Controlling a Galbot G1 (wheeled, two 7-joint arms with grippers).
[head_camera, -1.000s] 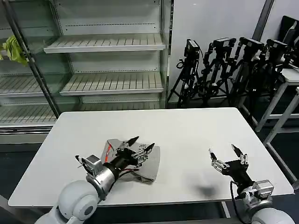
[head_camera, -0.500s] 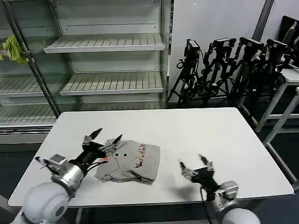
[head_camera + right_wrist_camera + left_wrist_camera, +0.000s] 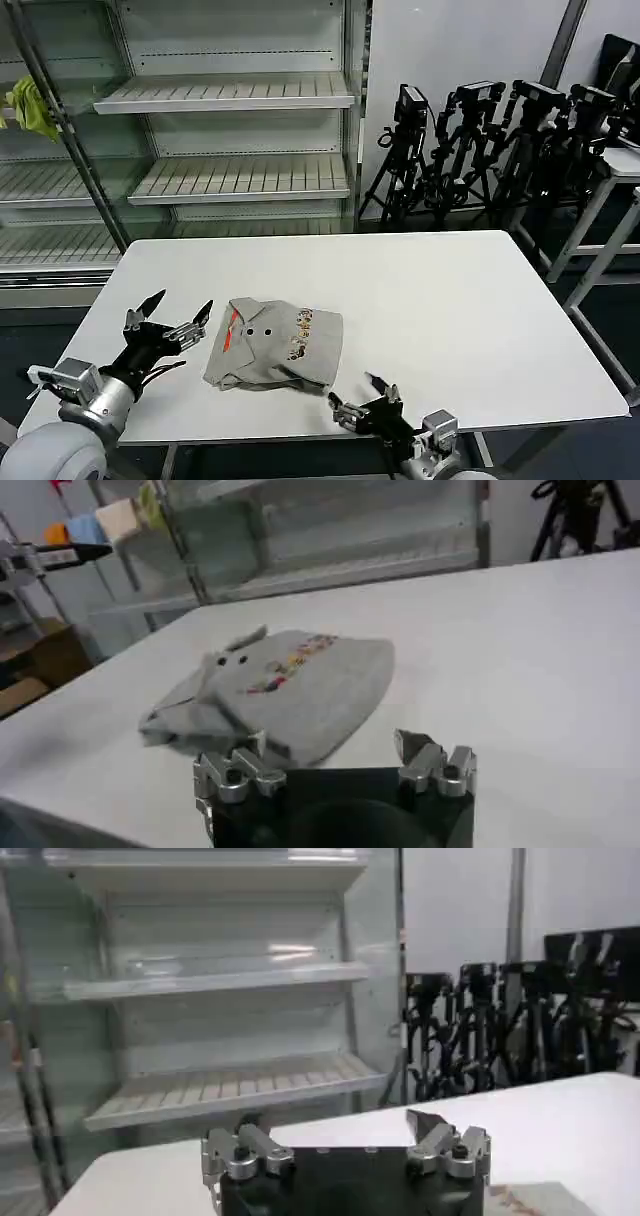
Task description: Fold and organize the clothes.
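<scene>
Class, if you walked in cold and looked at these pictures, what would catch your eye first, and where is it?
First, the folded grey T-shirt, lying left of centre near the front of the white table, its orange-red collar strip showing. Next, the two open grippers flanking it: the left gripper beside its left edge, the right gripper low at the table's front edge.

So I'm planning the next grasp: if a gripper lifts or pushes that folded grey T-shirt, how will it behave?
Probably floppy: the T-shirt lies in soft, uneven folds on the table, so lifting one edge would likely undo them. It looks light, being thin cloth. Pushed, it would likely bunch rather than slide whole. Both the left gripper and right gripper are open, apart from it.
</scene>
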